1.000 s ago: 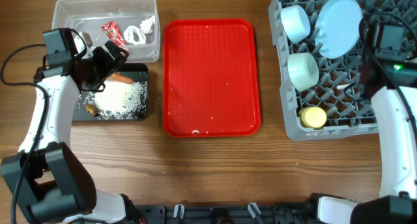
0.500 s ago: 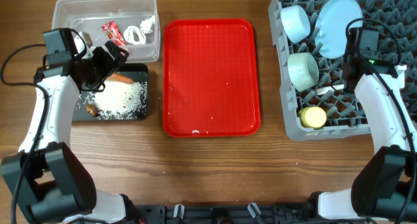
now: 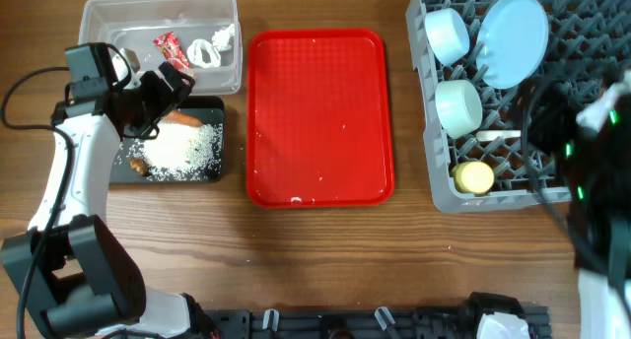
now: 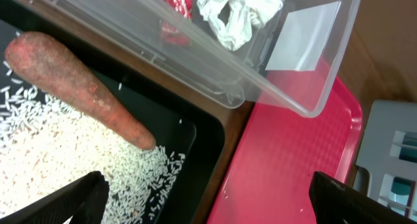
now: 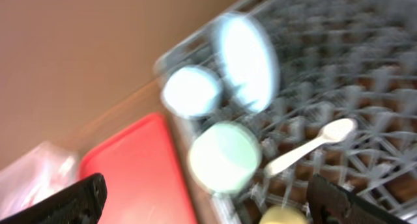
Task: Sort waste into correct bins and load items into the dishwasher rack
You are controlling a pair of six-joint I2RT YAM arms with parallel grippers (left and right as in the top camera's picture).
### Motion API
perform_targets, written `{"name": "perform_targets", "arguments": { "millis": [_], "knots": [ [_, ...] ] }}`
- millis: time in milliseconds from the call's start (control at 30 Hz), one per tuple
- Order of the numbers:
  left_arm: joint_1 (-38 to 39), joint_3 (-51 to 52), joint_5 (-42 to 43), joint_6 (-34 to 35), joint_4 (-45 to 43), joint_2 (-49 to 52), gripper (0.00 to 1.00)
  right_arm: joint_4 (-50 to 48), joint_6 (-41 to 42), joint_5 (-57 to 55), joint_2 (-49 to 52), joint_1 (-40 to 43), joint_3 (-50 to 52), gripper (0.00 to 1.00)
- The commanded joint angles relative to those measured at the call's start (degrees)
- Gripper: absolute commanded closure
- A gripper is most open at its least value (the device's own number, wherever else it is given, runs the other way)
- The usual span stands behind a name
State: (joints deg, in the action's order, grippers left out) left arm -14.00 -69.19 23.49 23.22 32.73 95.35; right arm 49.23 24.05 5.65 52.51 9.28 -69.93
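Rack (image 3: 592,29) apparently beneath blurred arm (image 3: 590,157)

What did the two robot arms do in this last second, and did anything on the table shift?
The right arm rose and turned over the right side of the dishwasher rack, opening its gripper; its fingers are open and empty. The left arm stayed over the black tub. The light blue plate and red tray did not move.
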Motion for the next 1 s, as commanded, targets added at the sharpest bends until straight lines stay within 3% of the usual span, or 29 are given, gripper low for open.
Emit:
{"name": "perform_targets", "arguments": {
  "millis": [0,300,467,600,800,967],
  "knots": [
    [-0.15,0.20,0.26,-0.28,-0.13,-0.90,0.00,3.08,-3.08,11.58,-7.13,-0.04,-0.35,0.00],
    [-0.15,0.17,0.26,-0.26,-0.13,-0.90,0.00,7.82,-1.60,6.14,-11.85,-0.04,0.11,0.00],
    [-0.15,0.17,0.26,-0.26,-0.13,-0.90,0.00,1.57,-6.73,5.97,-12.81,-0.09,3.65,0.00],
    [-0.15,0.20,0.28,-0.26,-0.13,-0.90,0.00,-12.61,-10.64,6.03,-22.03,-0.11,14.10,0.00],
    [-0.15,0.17,0.26,-0.28,-0.13,-0.90,0.00,-26.10,-12.15,6.03,-39.67,-0.11,35.54,0.00],
    [-0.15,0.20,0.26,-0.28,-0.13,-0.90,0.00,-35.76,-16.63,6.08,-47.69,-3.04,48.22,0.00]
  ]
}}
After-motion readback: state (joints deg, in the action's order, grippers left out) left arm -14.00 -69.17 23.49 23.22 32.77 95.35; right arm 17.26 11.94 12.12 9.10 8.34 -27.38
